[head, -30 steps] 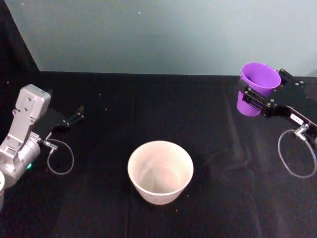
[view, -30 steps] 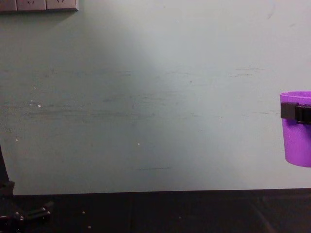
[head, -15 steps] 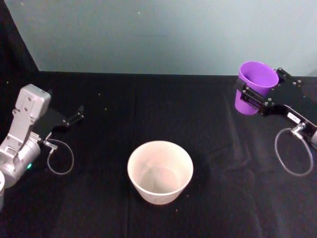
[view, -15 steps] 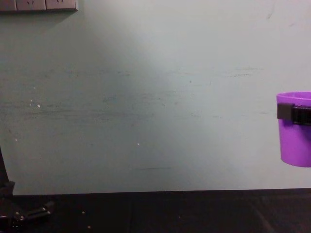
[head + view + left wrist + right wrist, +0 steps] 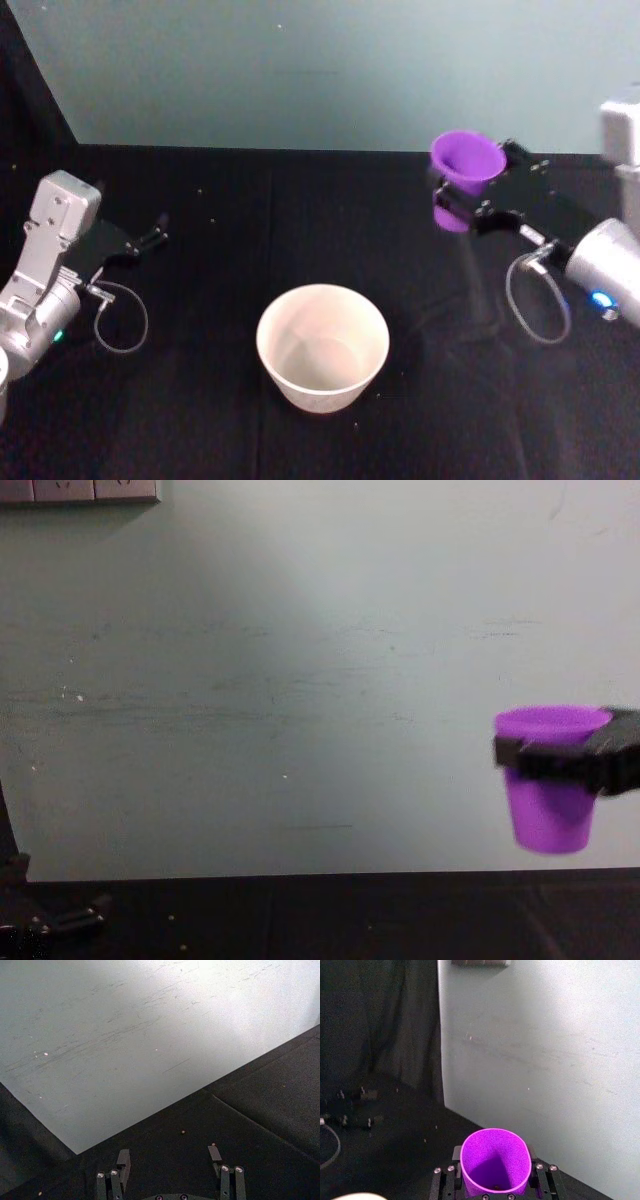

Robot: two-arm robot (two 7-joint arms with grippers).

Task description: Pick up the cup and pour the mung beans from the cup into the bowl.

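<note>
The purple cup (image 5: 466,158) hangs upright above the black table, right of and beyond the white bowl (image 5: 322,345). My right gripper (image 5: 462,198) is shut on the cup's wall. The chest view shows the cup (image 5: 548,810) with that gripper (image 5: 560,758) banding it just under the rim. In the right wrist view I look into the cup (image 5: 495,1160); the mung beans are hard to make out, only a speck at its bottom. The bowl looks empty. My left gripper (image 5: 150,240) rests open at the table's left, its fingertips (image 5: 123,1159) apart.
A pale wall (image 5: 330,70) rises behind the table. Black cloth (image 5: 250,230) covers the tabletop, with a few loose beans (image 5: 182,1131) scattered on it. Cable loops (image 5: 535,300) hang from both wrists.
My right gripper has carried the cup leftward toward the bowl and slightly lower. The left arm and the bowl have stayed still.
</note>
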